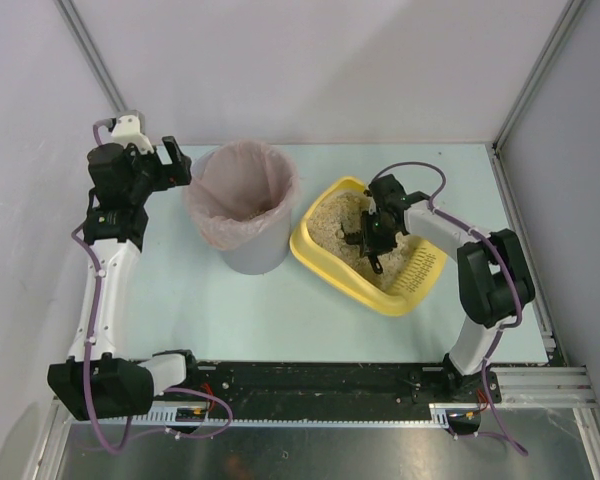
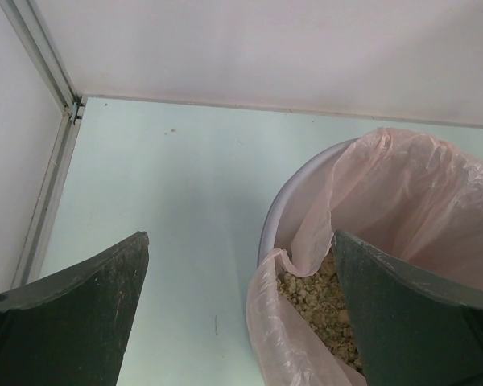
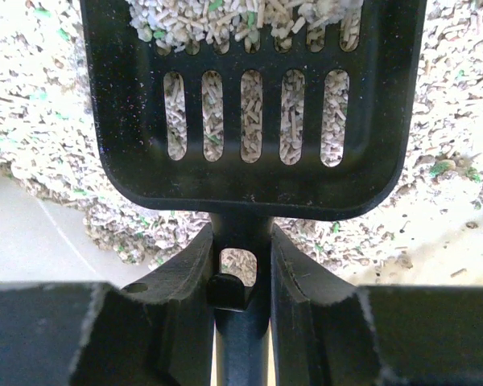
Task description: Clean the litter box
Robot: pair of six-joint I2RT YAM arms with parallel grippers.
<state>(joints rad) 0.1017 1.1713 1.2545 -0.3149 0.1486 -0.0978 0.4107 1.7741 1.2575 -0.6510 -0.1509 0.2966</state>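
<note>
Right gripper clamped on black scoop handle; blade ahead of fingers, pellets on it. Litter box directly beneath. Left gripper spread wide, holding nothing; lined bin just ahead, partly under one finger.

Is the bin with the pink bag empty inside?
No, the left wrist view shows beige litter lying at the bottom of the pink bag in the bin.

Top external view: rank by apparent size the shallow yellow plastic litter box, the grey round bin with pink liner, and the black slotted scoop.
1. Yellow plastic litter box: widest footprint.
2. Grey round bin: narrower; taller, so nearer the camera.
3. Black slotted scoop: clearly smallest.
</note>
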